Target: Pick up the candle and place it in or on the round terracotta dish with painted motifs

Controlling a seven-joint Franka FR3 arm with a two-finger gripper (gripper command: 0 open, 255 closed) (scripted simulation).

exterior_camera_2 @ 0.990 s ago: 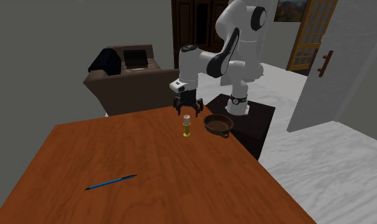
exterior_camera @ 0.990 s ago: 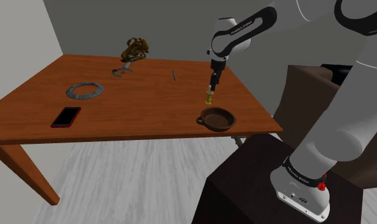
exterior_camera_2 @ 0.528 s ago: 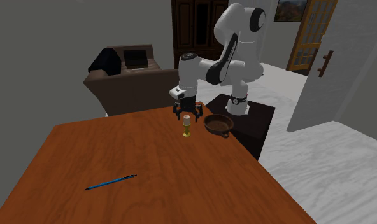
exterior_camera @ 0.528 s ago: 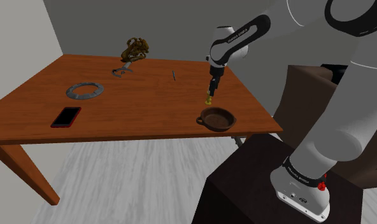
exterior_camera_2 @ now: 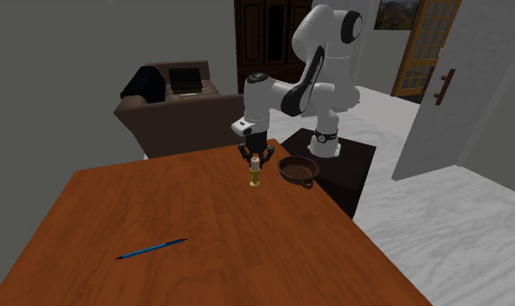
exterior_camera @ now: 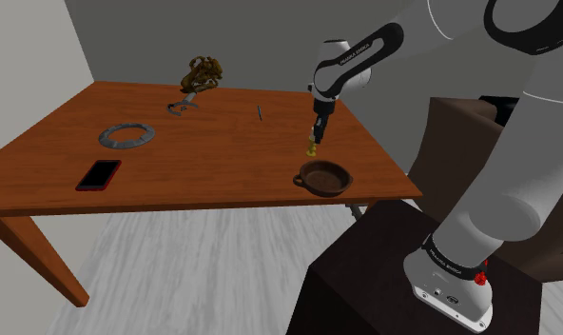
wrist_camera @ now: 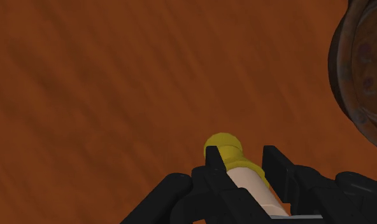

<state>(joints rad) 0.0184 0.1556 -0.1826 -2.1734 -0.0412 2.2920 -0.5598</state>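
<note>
The two black fingers [wrist_camera: 213, 167] stand close on either side of the candle [wrist_camera: 249, 184]. As far as the wrist view shows, a gap remains between the right one and its pale body, so I judge them not yet clamped on it. The gripper [wrist_camera: 241, 156] points straight down, and the candle stands upright on its yellow foot on the brown table [wrist_camera: 117, 95]. The foot rests on the table surface, so the candle is not yet lifted.

In the second exterior view the candle is just beside the dish [exterior_camera_2: 298, 169], on the side away from the robot's stand, apart from the rim.

The step in hand seems to be bringing the open fingers around the candle, before the grasp closes. The next move calls for closing the fingers on the candle, then a straight lift, high enough for the foot to pass over the rim, then a short carry toward the dish and a lowering into its middle. The candle is narrow and tall, so a tilted release may let it fall over.

The dish is round, dark reddish brown, with small handles. Nothing lies in it; faint painted spots show on its inner surface.
</note>
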